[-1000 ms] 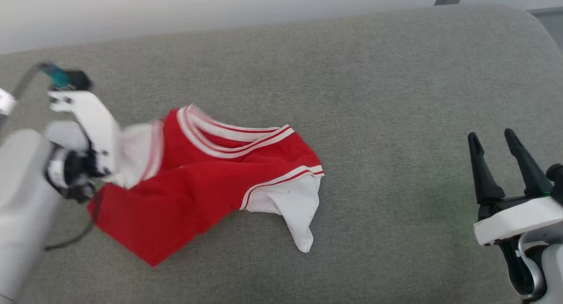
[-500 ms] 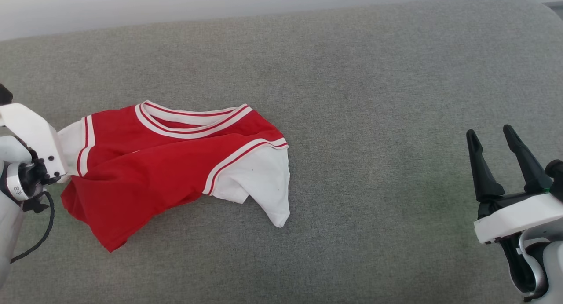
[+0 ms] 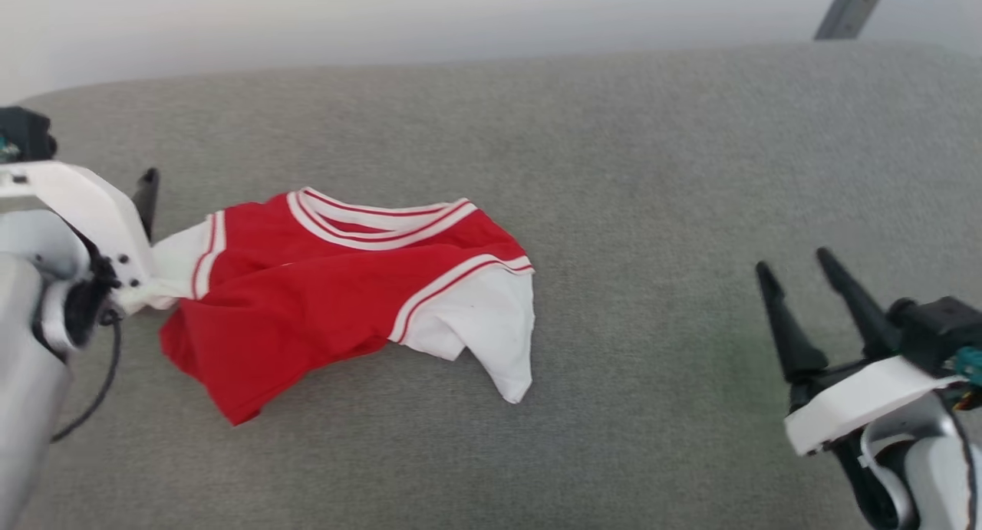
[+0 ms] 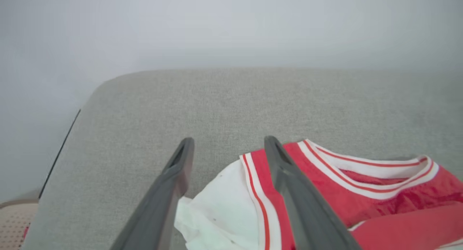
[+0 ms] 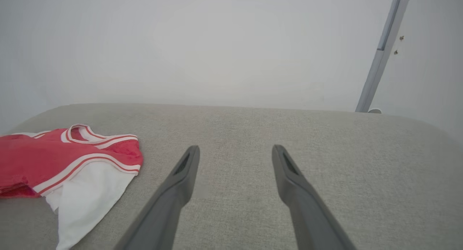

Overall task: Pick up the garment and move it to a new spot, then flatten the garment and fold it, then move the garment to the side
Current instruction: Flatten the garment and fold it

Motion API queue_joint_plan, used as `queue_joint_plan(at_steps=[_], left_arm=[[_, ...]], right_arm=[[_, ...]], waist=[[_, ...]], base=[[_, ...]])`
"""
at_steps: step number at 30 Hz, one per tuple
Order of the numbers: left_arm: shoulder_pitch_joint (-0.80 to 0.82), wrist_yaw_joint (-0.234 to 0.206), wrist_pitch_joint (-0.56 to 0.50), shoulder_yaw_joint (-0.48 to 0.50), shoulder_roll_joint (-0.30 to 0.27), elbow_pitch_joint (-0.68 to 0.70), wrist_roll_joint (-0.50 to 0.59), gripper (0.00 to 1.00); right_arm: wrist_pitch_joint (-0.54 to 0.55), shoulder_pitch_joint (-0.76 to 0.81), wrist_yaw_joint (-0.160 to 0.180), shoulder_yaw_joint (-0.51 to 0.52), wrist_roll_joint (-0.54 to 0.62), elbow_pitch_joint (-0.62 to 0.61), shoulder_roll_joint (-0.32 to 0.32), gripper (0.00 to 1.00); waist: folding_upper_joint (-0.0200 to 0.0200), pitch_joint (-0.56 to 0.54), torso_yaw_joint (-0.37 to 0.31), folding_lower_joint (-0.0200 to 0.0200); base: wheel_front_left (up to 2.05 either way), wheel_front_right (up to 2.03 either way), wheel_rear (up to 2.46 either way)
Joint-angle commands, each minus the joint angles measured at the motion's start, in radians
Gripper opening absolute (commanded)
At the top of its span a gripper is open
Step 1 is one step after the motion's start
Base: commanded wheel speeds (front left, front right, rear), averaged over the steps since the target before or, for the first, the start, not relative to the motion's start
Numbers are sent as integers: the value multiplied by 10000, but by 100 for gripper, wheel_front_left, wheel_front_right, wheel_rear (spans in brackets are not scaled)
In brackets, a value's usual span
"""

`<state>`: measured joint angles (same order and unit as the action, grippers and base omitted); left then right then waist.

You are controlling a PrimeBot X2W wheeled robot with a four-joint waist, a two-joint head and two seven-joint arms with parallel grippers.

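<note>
**Item 1. Left gripper** [image 4: 228, 140]. Two long dark fingers, spread wide and pinching nothing. One white sleeve of the garment lies loose between them, close to their roots. The right-hand finger crosses in front of the red body. Whether either finger touches the cloth cannot be told.

**Item 2. Garment** [image 3: 322, 300]. A red T-shirt with white sleeves and red-and-white striped trim.
- It lies crumpled on the bench [image 3: 652, 169].
- One sleeve is inside the left gripper's span, and the red body runs off to that gripper's right.
- The striped neckline sits on the far side of the heap.
- The second white sleeve trails to a point on the side toward the right gripper, but well apart from it.

**Item 3. Right gripper** [image 5: 235, 148]. The fingers are spread and empty, over bare bench. The garment lies to its left.

**Item 4. Bench.** Grey woven upholstery.
- Open room: bare cloth lies ahead of both grippers, with a broad clear stretch between the garment's loose sleeve and the right gripper.
- Edges: one rounded corner lies ahead and to the left of the left gripper. A second rounded corner lies ahead and to the right of the right gripper. A straight far edge runs beyond the garment.

**Item 5. Beyond the far edge.** A pale wall [image 5: 217, 43], plain. A slanted grey post [image 5: 383, 51] stands ahead and to the right of the right gripper.
</note>
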<state>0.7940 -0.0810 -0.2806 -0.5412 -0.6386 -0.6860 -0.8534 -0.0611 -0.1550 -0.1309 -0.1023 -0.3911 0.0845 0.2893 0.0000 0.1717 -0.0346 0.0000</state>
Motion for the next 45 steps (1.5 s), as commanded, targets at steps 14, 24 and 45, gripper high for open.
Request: queue_joint_plan(at_steps=[14, 24, 45], left_arm=[[-3331, -1357, 4175, 79, -12, 4672, 1169, 100], [-4781, -2128, 5371, 390, 614, 6018, 1602, 100], [-7003, -841, 5471, 2985, 3490, 7152, 3850, 100]], right_arm=[[1661, -885, 3, -2591, -638, 689, 578, 100], [3839, -2371, 2, -4347, -1379, 1826, 1196, 100], [6218, -5032, 26, -7745, -1977, 4879, 1792, 0]], waist=[[0, -503, 1762, 0], [0, -250, 3083, 0], [0, 198, 4228, 0]], base=[[0, 0, 0], [0, 0, 0], [0, 0, 0]])
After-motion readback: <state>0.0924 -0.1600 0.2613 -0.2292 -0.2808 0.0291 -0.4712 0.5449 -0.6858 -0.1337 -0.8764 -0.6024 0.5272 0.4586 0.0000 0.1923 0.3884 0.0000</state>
